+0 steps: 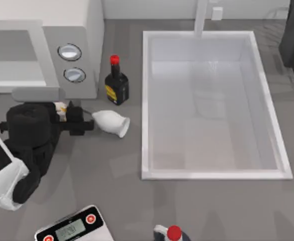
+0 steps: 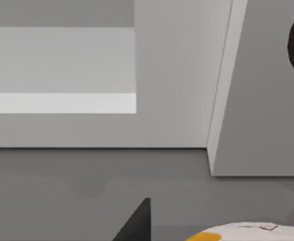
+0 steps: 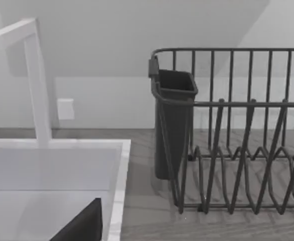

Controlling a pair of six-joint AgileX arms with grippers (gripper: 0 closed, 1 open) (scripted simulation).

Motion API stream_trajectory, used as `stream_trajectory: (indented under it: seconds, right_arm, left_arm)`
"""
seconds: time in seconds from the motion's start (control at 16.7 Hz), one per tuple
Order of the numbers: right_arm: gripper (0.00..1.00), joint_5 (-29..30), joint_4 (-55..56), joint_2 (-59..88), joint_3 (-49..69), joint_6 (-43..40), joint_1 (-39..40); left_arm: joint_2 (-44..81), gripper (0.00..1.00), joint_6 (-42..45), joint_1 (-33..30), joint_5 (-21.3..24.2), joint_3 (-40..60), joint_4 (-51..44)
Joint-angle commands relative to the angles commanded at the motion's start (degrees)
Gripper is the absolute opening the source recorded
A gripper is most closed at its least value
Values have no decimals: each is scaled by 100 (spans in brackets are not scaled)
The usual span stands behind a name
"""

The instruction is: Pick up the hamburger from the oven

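1. Hanging low just in front of the oven [image 1: 46, 50], the left gripper [image 1: 82, 120] sits at the table's left side, its dark wrist covering most of what lies under it.
2. A pale scrap with a yellow-orange patch peeks out beside the wrist; I take it for the hamburger [image 1: 60, 109]. It is on the tabletop [image 1: 122, 201] close to the oven front, not inside the cavity. In the left wrist view the burger [image 2: 247, 232] is a tan and orange sliver at the picture's edge, next to a dark finger [image 2: 137, 221].
3. Whether the left gripper is clamped on the burger, or how wide it stands, I cannot tell: the arm hides the fingertips from above, and the wrist view catches just one.
4. A white wine glass [image 1: 112, 122] lies on its side, touching or nearly touching the gripper's tip. A dark bottle [image 1: 116, 83] with a red cap stands beside the oven's knob panel. Both crowd the space, so any lift probably wants to go straight up to avoid knocking them.
5. The right arm [image 1: 293, 35] is out of the top view; its wrist view looks on a dish rack [image 3: 237, 130] and the faucet [image 3: 36, 80], with one finger [image 3: 82, 226] low in view. Its opening I cannot tell.
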Motion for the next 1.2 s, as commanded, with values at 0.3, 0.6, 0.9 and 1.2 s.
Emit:
stream_trajectory:
  seconds: [0.3,0.6,0.9,1.2]
  right_arm:
    - [100,0,0,0,0,0,0]
    - [100,0,0,0,0,0,0]
    - [100,0,0,0,0,0,0]
    - [100,0,0,0,0,0,0]
  left_arm:
    - [79,0,68,38,27,61,105]
    - [79,38,68,38,27,61,105]
    - [79,75,68,38,27,61,105]
    - [79,100,68,38,27,61,105]
